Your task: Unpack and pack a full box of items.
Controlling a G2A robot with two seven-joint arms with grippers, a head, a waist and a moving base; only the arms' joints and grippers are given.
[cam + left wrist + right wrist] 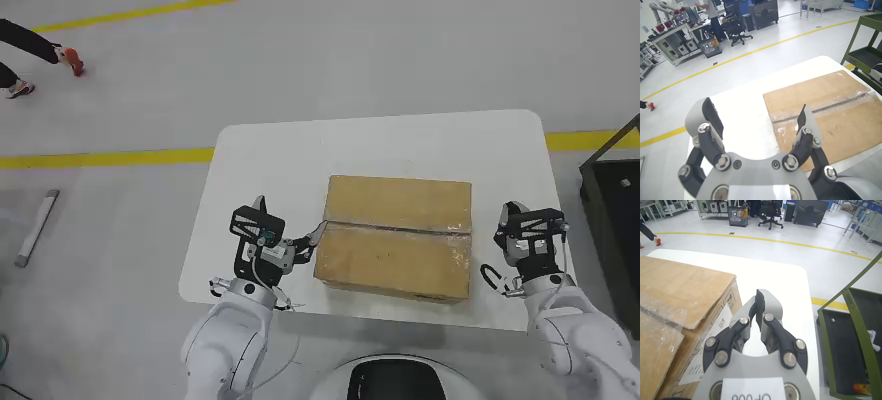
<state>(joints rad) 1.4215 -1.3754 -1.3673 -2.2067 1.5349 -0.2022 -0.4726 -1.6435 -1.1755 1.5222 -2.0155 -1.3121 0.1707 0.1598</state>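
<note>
Box: a brown cardboard box point(398, 236), low and rectangular, lies at the middle of the bench, nearer the robot's edge than the far one. Its two top flaps are down and meet in a long seam.
Box surface: matte, fibrous board. One flap edge at the right-hand end is ragged and lifts a little. There is a handwritten mark on the near flap.
Tape: clear tape point(857, 98) runs along the seam, crinkled and shiny, with loose wrinkled ends.
Label: a white paper label point(715, 332) is stuck flat on the box's right end wall, next to printed handling symbols.
Left tool: the left tool point(755, 103) is spread wide and holds nothing. Its ribbed black pads point(712, 113) sit on grey metal fingers. It is at the box's left end, with one finger over the seam's end.
Right tool: the right tool point(757, 298) has its pads pressed together with nothing between them. It is over bare bench just beside the box's right end.
Bench: the bench point(270, 160) is white, smooth and glossy, with rounded corners.
Floor: the floor point(300, 60) is pale grey and polished, crossed by yellow lines point(110, 157).
Room: a green metal cart point(848, 332) with dark trays stands by the bench's right side. Farther off are black office chairs point(770, 218) and framed workstations.
</note>
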